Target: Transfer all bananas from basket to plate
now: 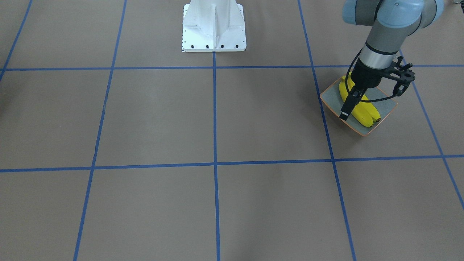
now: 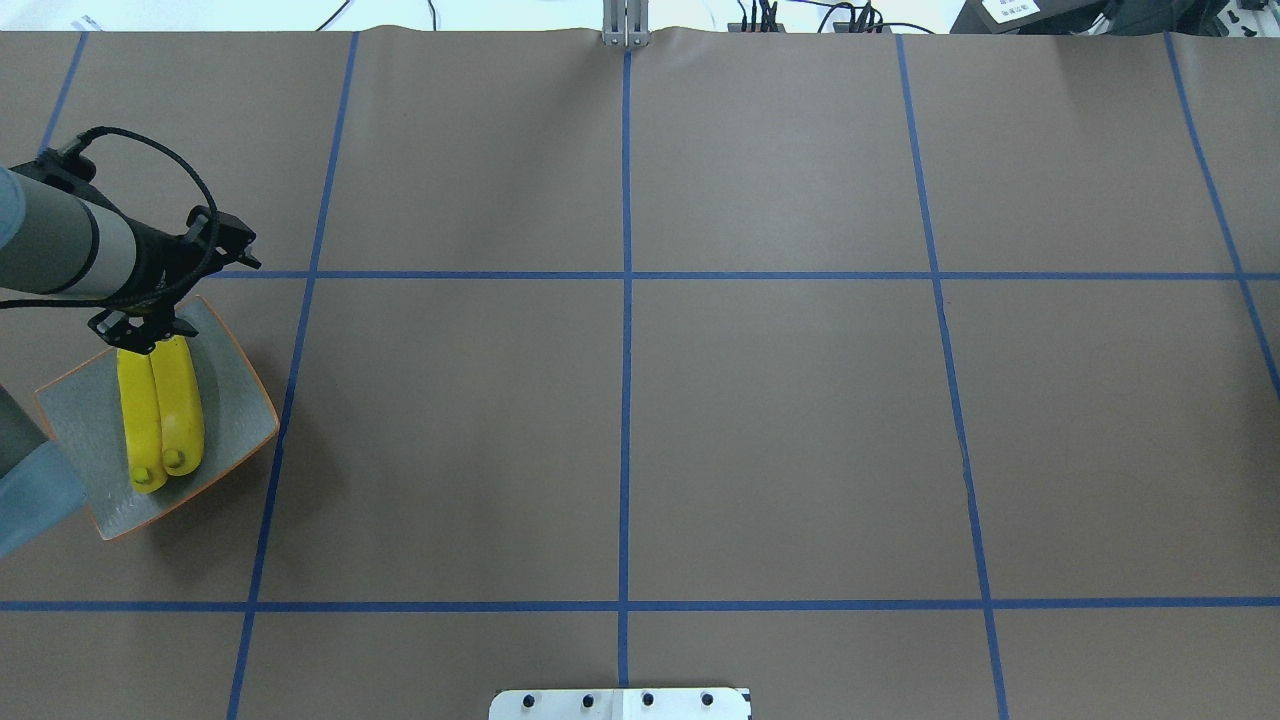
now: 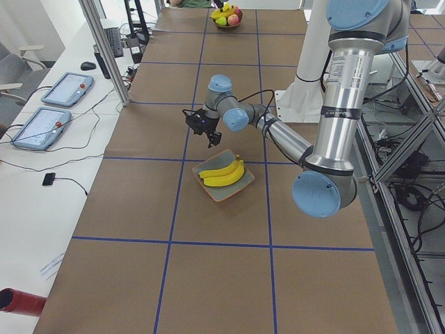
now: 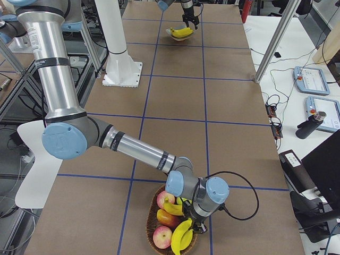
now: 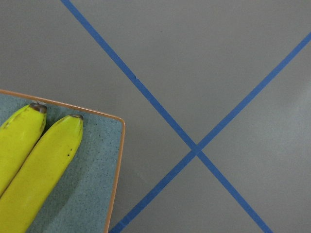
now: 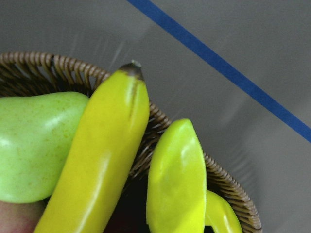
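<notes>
Left gripper [image 1: 345, 113] first: caught it tilted over the plate [image 1: 331, 97], fingertips hanging well above one end of the fruit. Found nothing in its grip, and the jaws wide open. Saw two bananas [image 1: 362, 110] lying side by side, touching, flat on the plate, right beneath it.

Then down to the right gripper [image 4: 197, 226], spotted only from the side camera, low over the basket [image 6: 53, 63]. Could not tell whether spread or clamped. Counted three more bananas [image 6: 104, 150] there, propped against the rim, wedged beside a pear [image 6: 34, 141] and apples [image 4: 162, 234]. Placed them seemingly just under the tool, with contact impossible to confirm.

Trouble ahead? Plenty possible. Reckoned that smooth, curved skin could roll or slip out of a narrow pinch, more so with a grab near an end than at mid-body. Feared a snag on the wicker rim, tipping the basket or dragging other fruit out alongside. Judged the plate a risk too: shallow and half filled, so a careless drop could land on the resting pair and nudge one over the edge. Noted both arms well apart, so expected no clash between them here.
</notes>
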Motion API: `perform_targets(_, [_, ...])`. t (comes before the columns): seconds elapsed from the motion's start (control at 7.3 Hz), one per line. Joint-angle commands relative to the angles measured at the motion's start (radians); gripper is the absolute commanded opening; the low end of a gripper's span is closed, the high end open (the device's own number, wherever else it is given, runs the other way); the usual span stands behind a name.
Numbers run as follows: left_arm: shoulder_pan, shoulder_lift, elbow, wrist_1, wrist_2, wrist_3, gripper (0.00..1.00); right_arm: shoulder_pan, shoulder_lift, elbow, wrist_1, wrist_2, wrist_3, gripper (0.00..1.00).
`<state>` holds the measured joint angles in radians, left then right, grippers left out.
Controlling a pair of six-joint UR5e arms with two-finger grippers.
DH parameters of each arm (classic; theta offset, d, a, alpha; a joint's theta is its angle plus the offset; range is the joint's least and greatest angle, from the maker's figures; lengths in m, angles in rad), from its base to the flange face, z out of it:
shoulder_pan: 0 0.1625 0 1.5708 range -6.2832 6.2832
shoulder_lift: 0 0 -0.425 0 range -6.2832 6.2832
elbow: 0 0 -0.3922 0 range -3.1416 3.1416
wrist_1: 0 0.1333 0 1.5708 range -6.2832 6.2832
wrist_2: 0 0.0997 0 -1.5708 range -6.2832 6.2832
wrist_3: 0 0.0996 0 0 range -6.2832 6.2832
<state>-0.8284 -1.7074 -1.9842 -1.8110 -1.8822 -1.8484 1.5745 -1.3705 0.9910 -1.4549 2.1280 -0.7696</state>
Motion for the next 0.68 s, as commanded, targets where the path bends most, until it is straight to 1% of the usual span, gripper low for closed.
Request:
perform_targets(0.0, [0.000, 0.000, -0.001, 0.001, 0.000, 0.000, 1.00, 0.022, 0.014, 0.047, -0.065, 0.018, -0.003, 0.00])
perform_targets(0.14, [0.000, -0.001, -0.001, 0.001, -0.002, 0.000, 1.00, 0.053, 0.014, 0.101, -0.129, 0.012, -0.016, 0.00])
perform_targets(0.41, [0.000, -0.001, -0.001, -0.001, -0.002, -0.002, 1.00, 0.100, 0.014, 0.167, -0.208, 0.000, -0.060, 0.00])
perform_targets(0.55, [0.000, -0.003, 0.001, -0.001, -0.003, 0.000, 1.00, 0.102, 0.042, 0.219, -0.276, 0.001, -0.050, 0.00])
